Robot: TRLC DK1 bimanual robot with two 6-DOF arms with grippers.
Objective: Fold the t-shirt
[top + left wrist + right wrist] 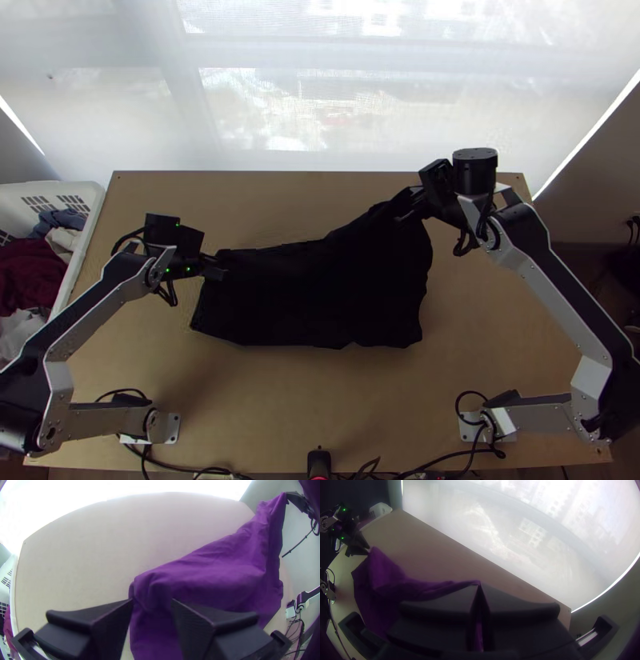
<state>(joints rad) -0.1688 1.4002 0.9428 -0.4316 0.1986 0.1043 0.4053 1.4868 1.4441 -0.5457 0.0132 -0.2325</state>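
The two silver-and-black arms are posed nearly as mirror images: each extends outward from the near part of the light wooden surface (280, 416), bends at a side edge, and angles inward toward the far edge. The left hand (220, 268), fingers apart, is at the far left corner of the dark purple cloth t-shirt (320, 292); the right hand (406, 206) is clamped on its raised far right corner. The shirt extends, creased, across the surface's middle.

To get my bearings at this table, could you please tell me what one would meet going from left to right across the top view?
White basket, left gripper, t-shirt, right gripper.
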